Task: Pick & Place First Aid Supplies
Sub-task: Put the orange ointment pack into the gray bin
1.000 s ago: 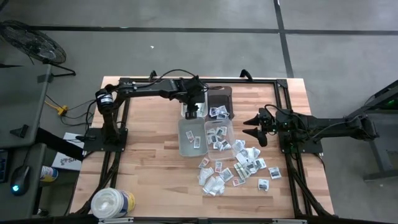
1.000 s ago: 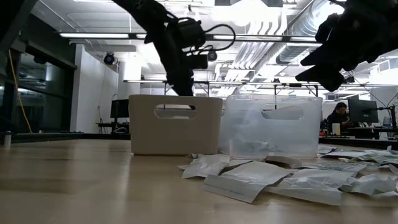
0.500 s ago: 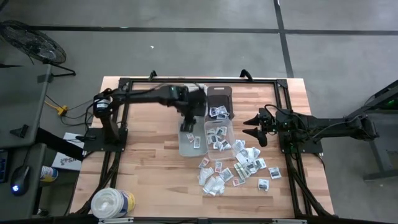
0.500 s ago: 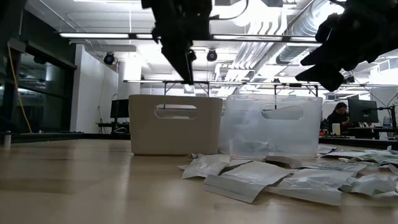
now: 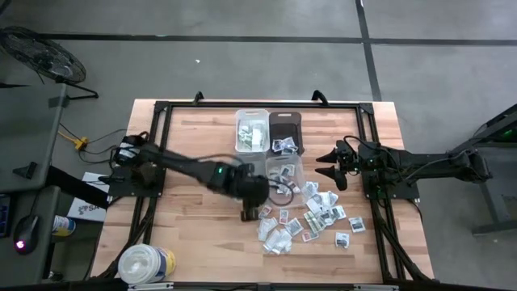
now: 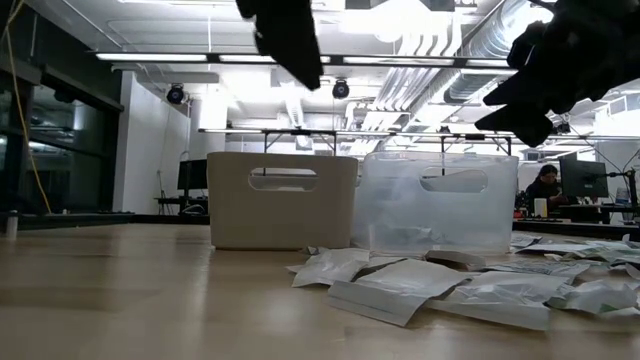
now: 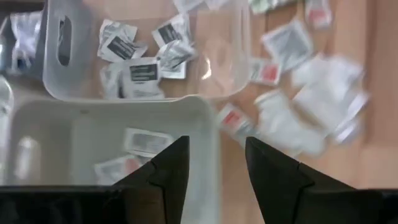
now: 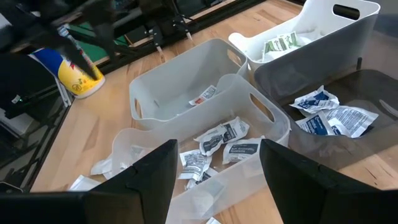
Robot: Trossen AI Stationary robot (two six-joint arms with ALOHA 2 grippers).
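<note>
L gripper (image 5: 250,212) sits over the table (image 5: 186,129) at about 6 o'clock from centre, at the near edge of the clear bins, fingers apart w/ nothing between them. R gripper (image 5: 325,164) waits at 3 o'clock by the table's right side, jaws wide, empty.

High view: I see four bins in a 2x2 cluster mid-table. White bin (image 5: 251,129) at 12 o'clock holds greenish packets; dark bin (image 5: 285,133) just beside it holds a few dark-print packets. Clear bin (image 5: 283,174) below the dark one has several packets; the other clear bin is mostly hidden under the L arm. Loose packets (image 5: 311,218) scatter on the wood at 5 o'clock from the bins, some overlapping. Round tub (image 5: 145,263) stands at the 7 o'clock corner.

Low view: white bin (image 6: 282,199) and clear bin (image 6: 436,201) stand side by side; packets (image 6: 400,280) lie flat in front. L arm's dark tip enters at top centre, R gripper (image 6: 520,95) hangs top right. A person (image 6: 546,186) sits far back at 3 o'clock.

L wrist view: fingers (image 7: 171,165) parted over a clear bin's rim (image 7: 205,124); packets inside both clear bins, more packets (image 7: 311,106) on the wood, blurred.

R wrist view: fingers (image 8: 152,171) spread wide, looking over the clear bins (image 8: 186,99), white bin (image 8: 311,28) and dark bin (image 8: 336,99), each w/ packets.
</note>
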